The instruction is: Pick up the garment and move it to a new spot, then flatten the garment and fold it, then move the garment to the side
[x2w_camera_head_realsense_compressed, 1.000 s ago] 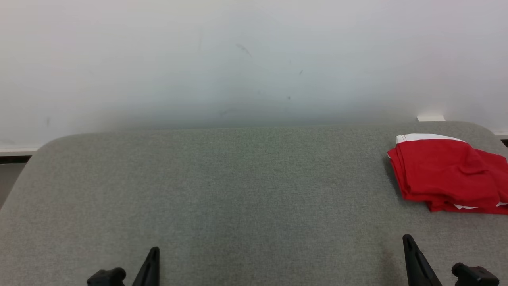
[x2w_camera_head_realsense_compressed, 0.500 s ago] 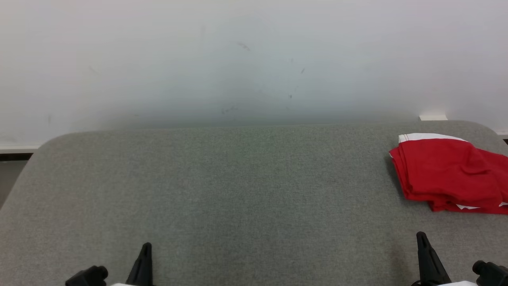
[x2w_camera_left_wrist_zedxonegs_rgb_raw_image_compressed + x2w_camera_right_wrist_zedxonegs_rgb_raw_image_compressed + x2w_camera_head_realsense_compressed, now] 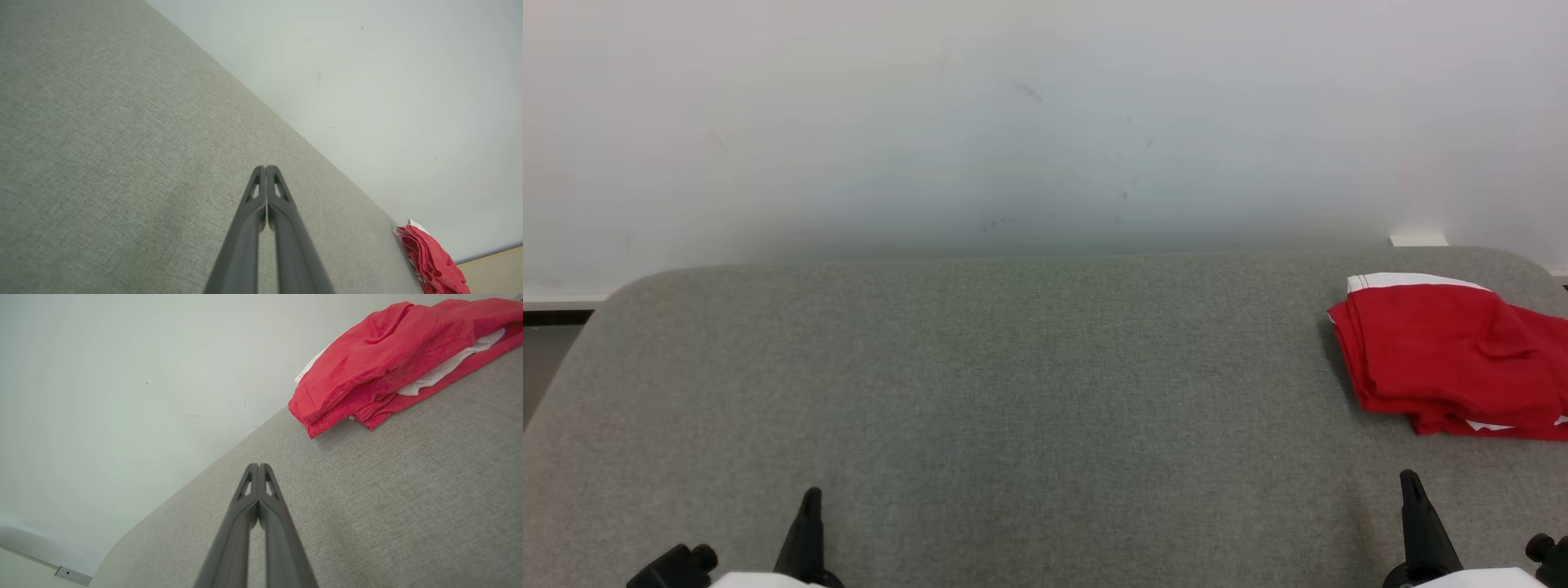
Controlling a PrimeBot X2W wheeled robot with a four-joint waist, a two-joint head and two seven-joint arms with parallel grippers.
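Grey table (image 3: 1013, 367): left pincer (image 3: 810, 495), right pincer (image 3: 1410, 478) moved apart.

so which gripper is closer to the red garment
The right gripper: the red garment lies just ahead of it, while the left gripper sits far across the table.

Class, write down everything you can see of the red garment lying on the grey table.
The red garment is soft, cotton-looking cloth folded into a loose stack of layers, edges aligned on its left side. A white band runs along its far edge; white also peeks between layers at the near edge. Its top is slightly rumpled. It lies near the far right corner of the grey table, cut off by the head view's right edge. Only the table touches it.
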